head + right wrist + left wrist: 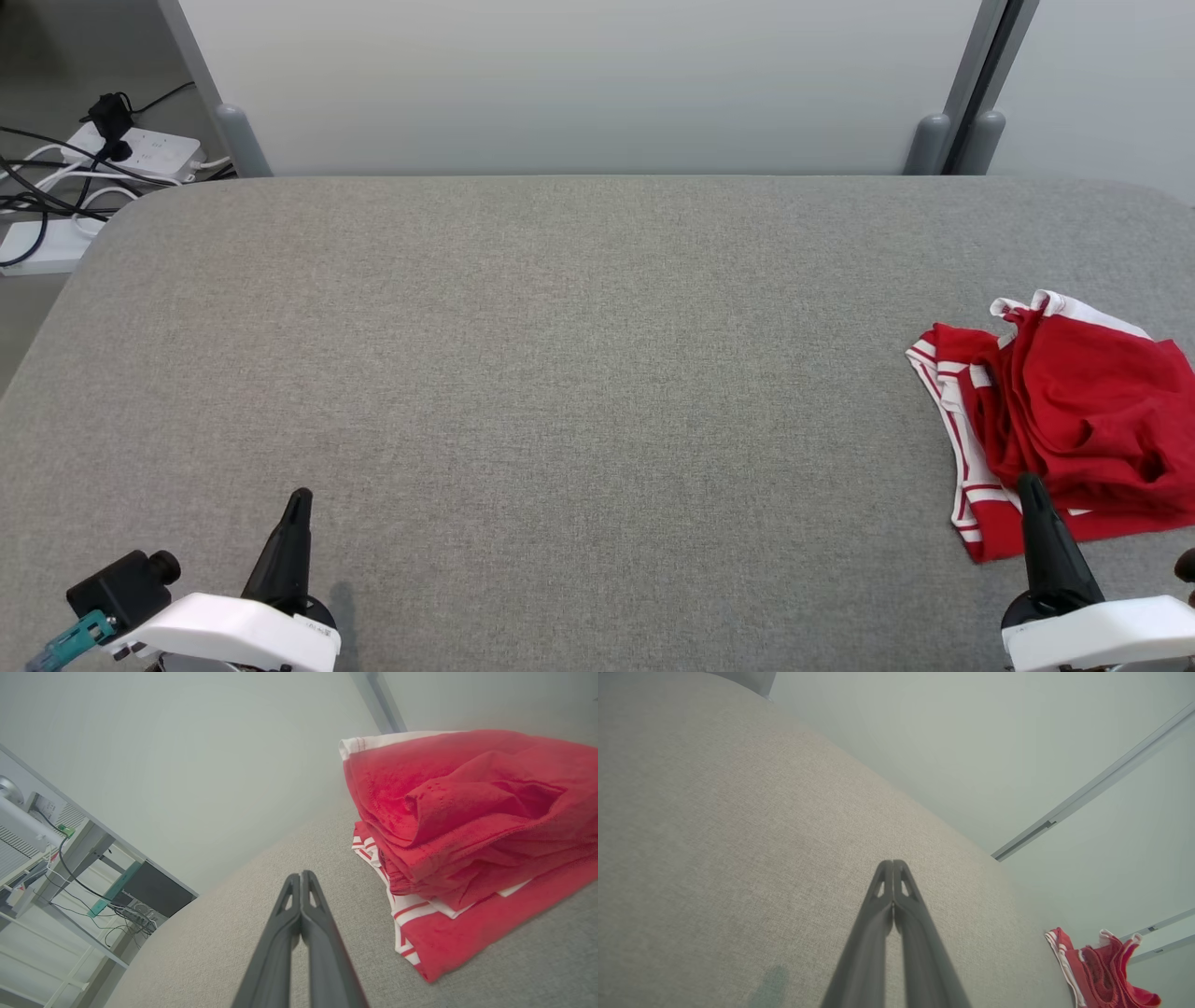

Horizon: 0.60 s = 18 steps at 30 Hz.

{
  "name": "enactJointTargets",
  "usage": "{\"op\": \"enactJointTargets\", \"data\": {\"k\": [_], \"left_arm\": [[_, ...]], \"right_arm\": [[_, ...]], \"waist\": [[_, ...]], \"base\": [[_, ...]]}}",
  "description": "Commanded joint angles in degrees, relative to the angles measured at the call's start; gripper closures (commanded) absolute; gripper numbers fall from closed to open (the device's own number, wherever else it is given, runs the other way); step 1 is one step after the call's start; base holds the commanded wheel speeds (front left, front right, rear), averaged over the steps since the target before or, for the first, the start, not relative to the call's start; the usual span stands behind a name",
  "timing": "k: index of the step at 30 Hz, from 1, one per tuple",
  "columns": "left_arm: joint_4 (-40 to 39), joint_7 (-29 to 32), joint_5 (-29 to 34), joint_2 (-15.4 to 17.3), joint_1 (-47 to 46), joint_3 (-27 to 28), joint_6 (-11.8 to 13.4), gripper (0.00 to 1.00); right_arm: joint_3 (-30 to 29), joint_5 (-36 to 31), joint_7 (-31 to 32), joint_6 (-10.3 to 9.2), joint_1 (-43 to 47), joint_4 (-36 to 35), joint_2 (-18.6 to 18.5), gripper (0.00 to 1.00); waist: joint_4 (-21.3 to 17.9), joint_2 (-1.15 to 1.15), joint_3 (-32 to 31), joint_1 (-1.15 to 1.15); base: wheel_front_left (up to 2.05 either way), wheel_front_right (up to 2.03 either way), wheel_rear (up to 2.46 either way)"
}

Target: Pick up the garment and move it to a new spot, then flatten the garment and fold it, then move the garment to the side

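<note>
A grey fabric tabletop (pixel 560 373) with rounded far corners stretched wide before me. Behind it stood a pale panel (pixel 579 84) between grey posts (pixel 243 140). On the floor past the far left corner lay two white power strips (pixel 154 149), one nearer me than the other, with black cables (pixel 37 187) tangled across them.

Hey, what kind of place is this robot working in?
Probably a lab or office test bay: a grey fabric-covered table against pale partition panels, and white power strips with black cables on the floor beside it.
</note>
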Motion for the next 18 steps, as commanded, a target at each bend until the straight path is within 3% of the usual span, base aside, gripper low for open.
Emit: {"op": "enactJointTargets", "data": {"k": [1,18], "left_arm": [[-1.0,0.2,-1.2,0.8,-3.2,1.9,-0.7,1.00],[0.5,2.5,-9.5,-1.7,-4.0,5.1,-3.1,1.00]], "right_arm": [[0.5,1.8,0.5,0.00,-2.5,-1.1,-1.3,1.00],[0.3,13.5,2.2,-0.01,-3.9,1.0,-1.6,1.00]], "waist": [[0.0,0.00,0.0,-0.01],[-0.1,0.00,-0.5,-0.01]], "base": [[0.00,0.00,0.00],[0.00,0.00,0.00]]}}
